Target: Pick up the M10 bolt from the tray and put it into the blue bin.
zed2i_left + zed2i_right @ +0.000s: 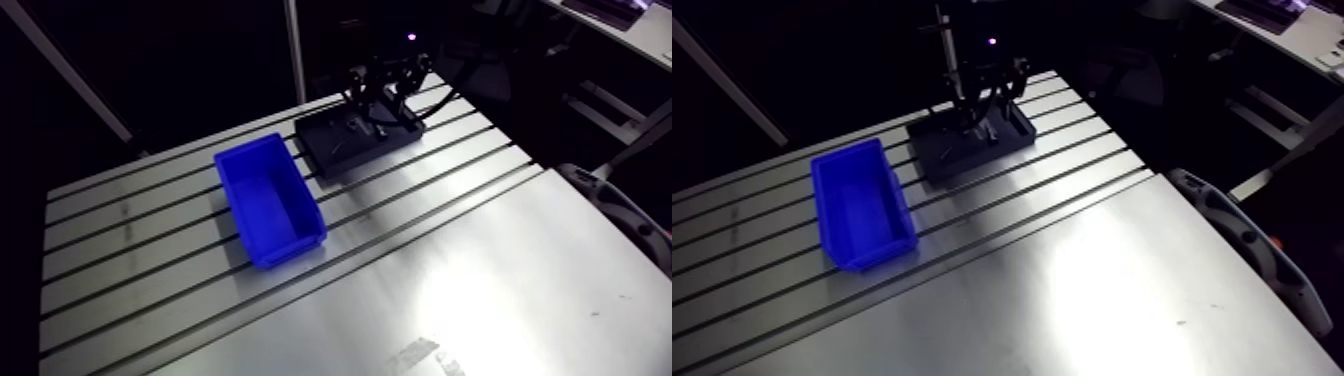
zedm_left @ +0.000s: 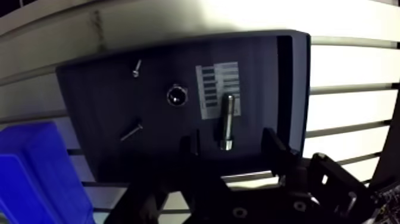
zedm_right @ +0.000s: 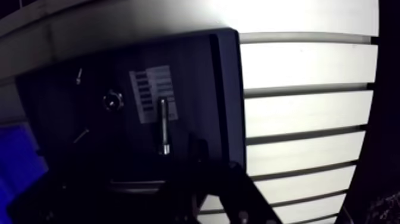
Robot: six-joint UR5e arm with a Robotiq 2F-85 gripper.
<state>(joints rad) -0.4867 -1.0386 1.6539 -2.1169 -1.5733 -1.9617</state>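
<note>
In the wrist view a long silver M10 bolt (image 2: 227,121) lies on the dark tray (image 2: 107,95), partly across a white label (image 2: 217,88). My gripper (image 2: 232,149) is open just above the tray. Its two dark fingers (image 2: 274,147) stand either side of the bolt's head end, with a gap on each side. The blue bin (image 1: 268,200) sits beside the tray (image 1: 340,150) on the slotted table, open side up and with nothing showing inside. In the arm view the gripper (image 1: 385,98) hangs low over the tray's far part.
On the tray there is also a round nut (image 2: 177,95) and two small screws (image 2: 136,67) (image 2: 131,132). A corner of the bin (image 2: 30,173) shows beside the tray in the wrist view. The slotted table (image 1: 480,270) stretches bare towards the near edge.
</note>
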